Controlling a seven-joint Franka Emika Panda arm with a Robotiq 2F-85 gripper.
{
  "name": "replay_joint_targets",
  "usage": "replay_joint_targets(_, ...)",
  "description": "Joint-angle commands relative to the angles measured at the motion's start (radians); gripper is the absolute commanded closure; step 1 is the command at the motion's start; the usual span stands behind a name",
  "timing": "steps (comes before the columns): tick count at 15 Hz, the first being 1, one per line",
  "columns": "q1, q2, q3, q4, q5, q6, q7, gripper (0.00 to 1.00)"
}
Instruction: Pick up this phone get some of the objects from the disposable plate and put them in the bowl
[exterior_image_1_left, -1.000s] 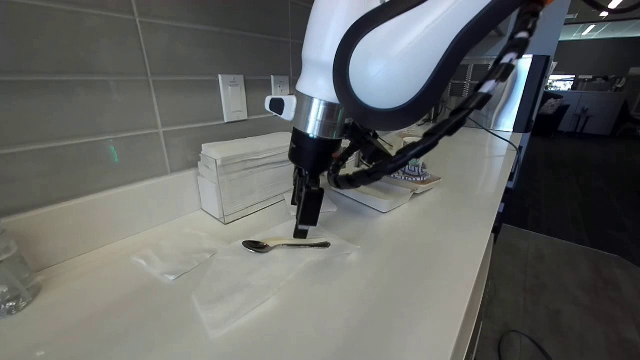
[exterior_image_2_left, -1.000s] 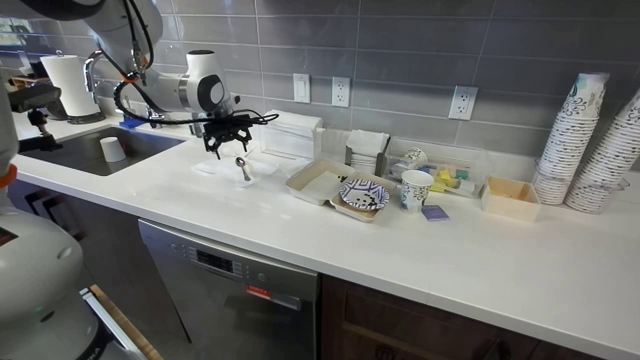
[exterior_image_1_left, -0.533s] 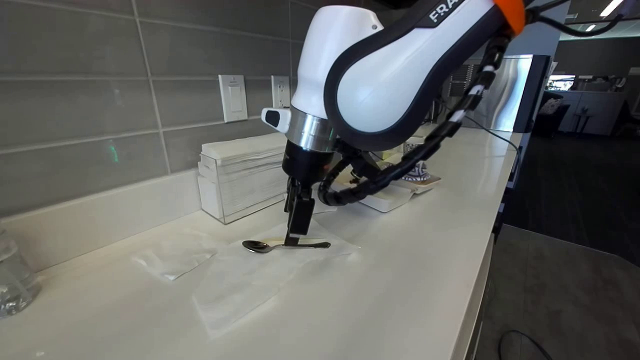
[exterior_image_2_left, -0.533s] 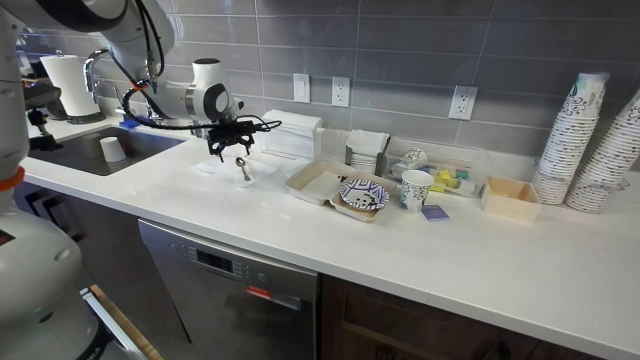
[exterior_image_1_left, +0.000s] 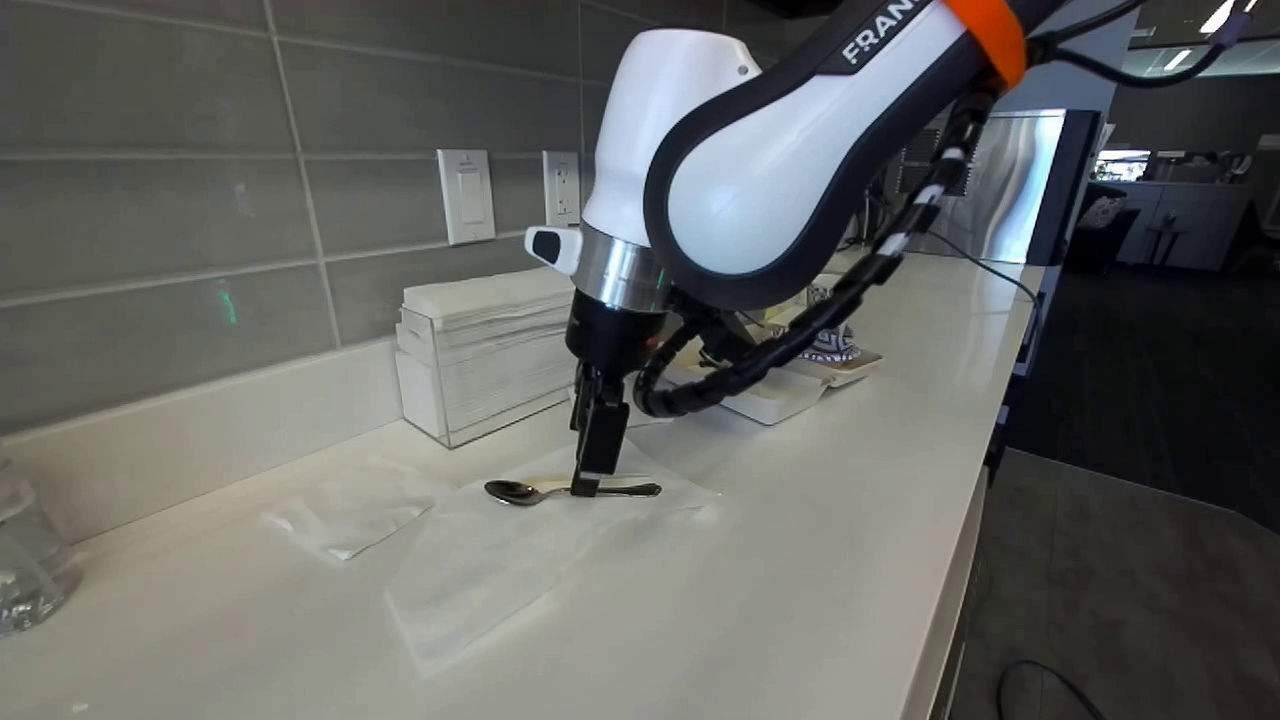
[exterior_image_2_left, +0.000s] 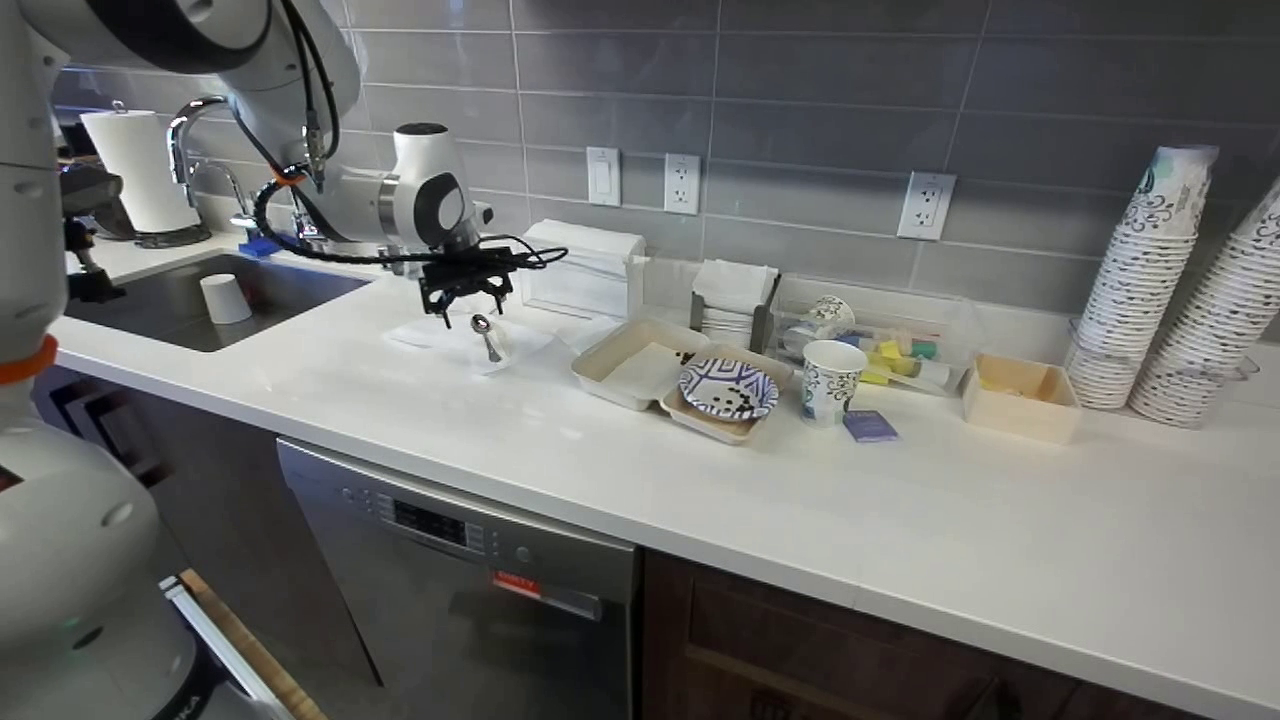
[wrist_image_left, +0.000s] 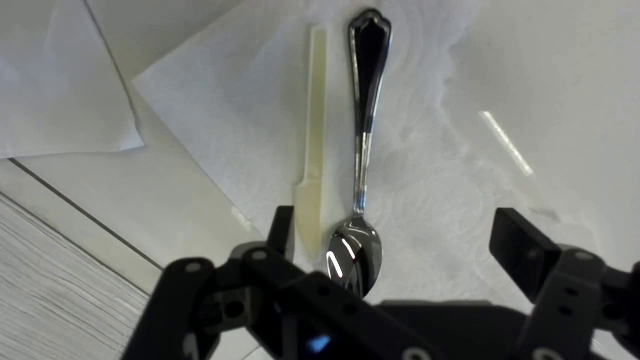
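Metal spoon (wrist_image_left: 362, 155) | lying, long axis running up wrist view | handle toward top edge | claw (wrist_image_left: 394, 226) spread apart

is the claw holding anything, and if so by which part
Nothing is held: the black two-fingered claw stands open, and the slim dark-grey metal spoon lies on the white paper sheet.
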Motion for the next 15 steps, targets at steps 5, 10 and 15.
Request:
replay_joint_targets(5, -0.072, 0.117, 0.073, 0.080, 0.021, 0.012, -0.120, 0.39)
replay_joint_targets(10, -0.150, 0.115, 0.148, 0.056, 0.111, 0.057, -0.224, 0.34)
replay_joint_targets(15, -0.282, 0.093, 0.269, 0.020, 0.321, 0.087, -0.415, 0.39)
